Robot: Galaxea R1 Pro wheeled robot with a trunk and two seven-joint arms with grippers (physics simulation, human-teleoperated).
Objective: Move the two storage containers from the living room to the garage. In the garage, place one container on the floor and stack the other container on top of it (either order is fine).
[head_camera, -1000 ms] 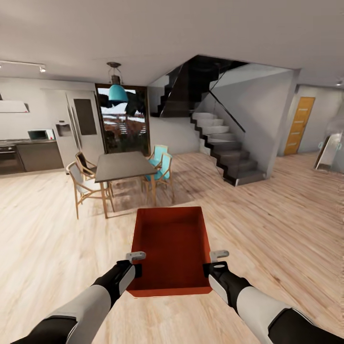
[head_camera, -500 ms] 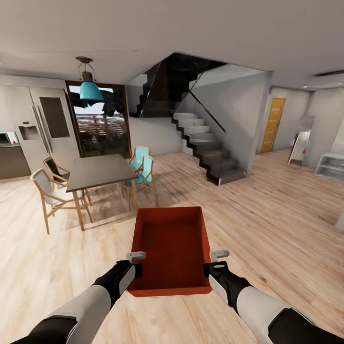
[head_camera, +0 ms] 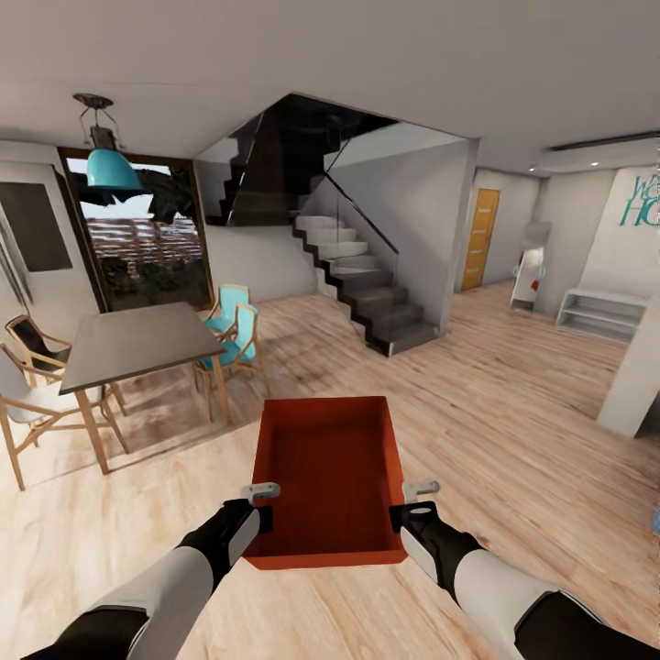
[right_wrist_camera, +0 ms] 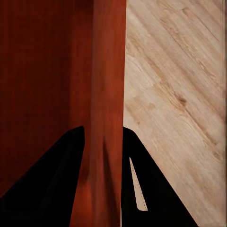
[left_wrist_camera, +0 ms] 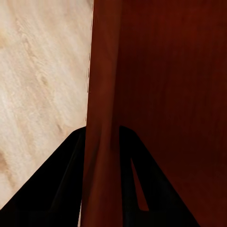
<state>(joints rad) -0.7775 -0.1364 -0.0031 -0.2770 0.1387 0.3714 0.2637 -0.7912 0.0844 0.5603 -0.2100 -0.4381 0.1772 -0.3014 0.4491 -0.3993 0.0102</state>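
Observation:
One orange-red storage container (head_camera: 332, 477), lidless and empty, hangs level in front of me above the light wood-plank floor. My left gripper (head_camera: 260, 510) is shut on its left wall and my right gripper (head_camera: 403, 510) is shut on its right wall, both near the end closest to me. In the left wrist view the container's wall (left_wrist_camera: 101, 118) runs between the two dark fingers (left_wrist_camera: 61, 189). The right wrist view shows the other wall (right_wrist_camera: 106, 109) pinched the same way between dark fingers (right_wrist_camera: 52, 184).
A dark dining table (head_camera: 128, 341) with wooden and teal chairs (head_camera: 234, 332) stands at the left. A dark staircase (head_camera: 362, 275) rises ahead. An orange door (head_camera: 478, 240) lies down the hall, a white shelf (head_camera: 600, 313) and a wall corner (head_camera: 632, 380) at the right.
The camera has turned to the right: table, lamp and stairs slid left and the hall and white shelf came into view. Both grippers hold the container as before.

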